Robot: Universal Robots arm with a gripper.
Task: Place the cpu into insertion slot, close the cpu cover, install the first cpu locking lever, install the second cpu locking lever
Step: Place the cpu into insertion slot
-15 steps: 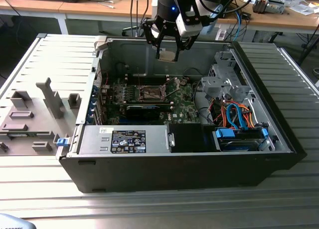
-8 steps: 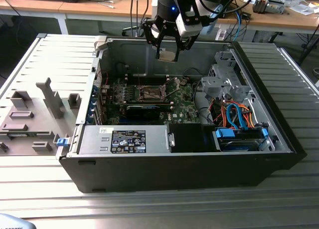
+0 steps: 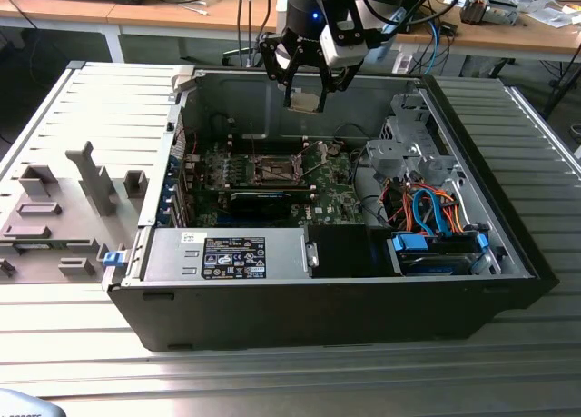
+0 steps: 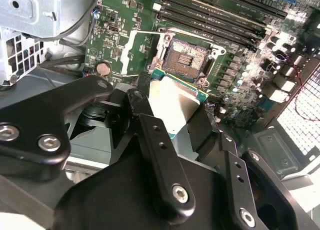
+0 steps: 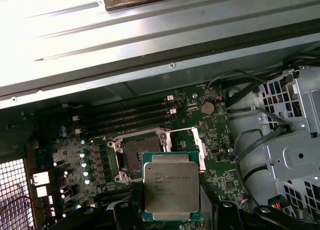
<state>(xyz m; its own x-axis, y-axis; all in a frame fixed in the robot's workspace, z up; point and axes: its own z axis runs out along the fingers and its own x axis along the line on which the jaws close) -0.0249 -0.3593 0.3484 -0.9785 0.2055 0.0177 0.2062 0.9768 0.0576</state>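
Note:
My gripper (image 3: 304,92) hangs above the back of the open computer case, shut on the cpu (image 3: 304,103). In both wrist views the cpu (image 5: 171,186) (image 4: 172,102) is a flat square chip with a silver top and a green edge, pinched between the black fingers (image 4: 150,125). It is held in the air, apart from the board. The insertion slot (image 5: 136,154) (image 4: 188,56) (image 3: 275,170) lies open on the green motherboard, its dark centre bare. The cpu cover (image 4: 131,52) (image 5: 196,138) is swung up beside the slot.
Long black memory slots (image 5: 135,115) run beside the socket. A black card (image 3: 260,200) lies across the board. A drive cage (image 3: 408,149) with orange and blue cables (image 3: 427,208) fills the case's right side. A power supply (image 3: 227,253) sits in front. A grey fixture plate (image 3: 64,208) lies outside on the left.

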